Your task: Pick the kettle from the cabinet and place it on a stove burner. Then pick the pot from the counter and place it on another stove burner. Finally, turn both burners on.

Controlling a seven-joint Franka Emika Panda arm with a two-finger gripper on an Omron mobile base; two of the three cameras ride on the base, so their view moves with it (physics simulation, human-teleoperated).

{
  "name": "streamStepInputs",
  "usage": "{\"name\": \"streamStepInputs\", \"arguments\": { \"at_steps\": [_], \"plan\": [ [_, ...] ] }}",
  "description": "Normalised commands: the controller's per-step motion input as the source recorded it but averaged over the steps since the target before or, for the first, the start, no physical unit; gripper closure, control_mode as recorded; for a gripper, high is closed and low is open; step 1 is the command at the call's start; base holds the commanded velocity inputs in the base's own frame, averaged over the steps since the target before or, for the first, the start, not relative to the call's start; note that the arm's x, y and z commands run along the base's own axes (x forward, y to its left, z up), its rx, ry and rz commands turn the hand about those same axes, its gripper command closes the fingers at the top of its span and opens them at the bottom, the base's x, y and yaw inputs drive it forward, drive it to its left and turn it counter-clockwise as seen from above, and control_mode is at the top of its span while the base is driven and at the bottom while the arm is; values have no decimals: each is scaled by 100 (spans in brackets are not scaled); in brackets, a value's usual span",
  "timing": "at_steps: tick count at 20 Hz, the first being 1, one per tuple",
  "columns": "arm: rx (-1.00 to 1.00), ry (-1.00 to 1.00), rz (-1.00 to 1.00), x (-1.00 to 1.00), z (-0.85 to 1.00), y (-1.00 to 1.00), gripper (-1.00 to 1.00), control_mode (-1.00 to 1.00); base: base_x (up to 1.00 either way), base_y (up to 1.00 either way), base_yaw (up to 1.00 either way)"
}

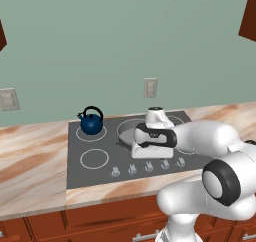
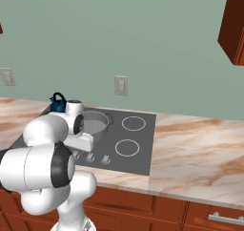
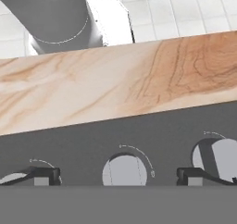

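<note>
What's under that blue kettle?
The kettle stands on a rear burner of the dark cooktop; the white ring shows around its base. The glass directly beneath it is hidden by the kettle itself.

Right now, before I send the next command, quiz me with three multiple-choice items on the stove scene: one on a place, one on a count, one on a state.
1. Where is the kettle?
A. On the cooktop's back-left burner
B. In the cabinet
C. On the counter

2. How many knobs line the cooktop's front edge?
A. Three
B. Five
C. Seven

3. How is the claw?
A. Shut on the kettle
B. Open, holding nothing, over a knob
C. Shut on the pot's handle

Answers: 1 A, the left base view shows it on that ring; 2 B, five show there; 3 B, the hand view shows its tips spread either side of a knob.
</note>
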Motion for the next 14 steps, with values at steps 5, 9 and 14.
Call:
{"name": "streamStepInputs", "arguments": {
  "at_steps": [5,9,14],
  "plan": [
    [0,-6,0,2,-12,8,-100,-100,0,0,0],
    [0,-6,0,0,-5,3,-100,-100,0,0,0],
    [0,-7,0,0,-2,0,-100,-100,0,0,0]
  ]
}}
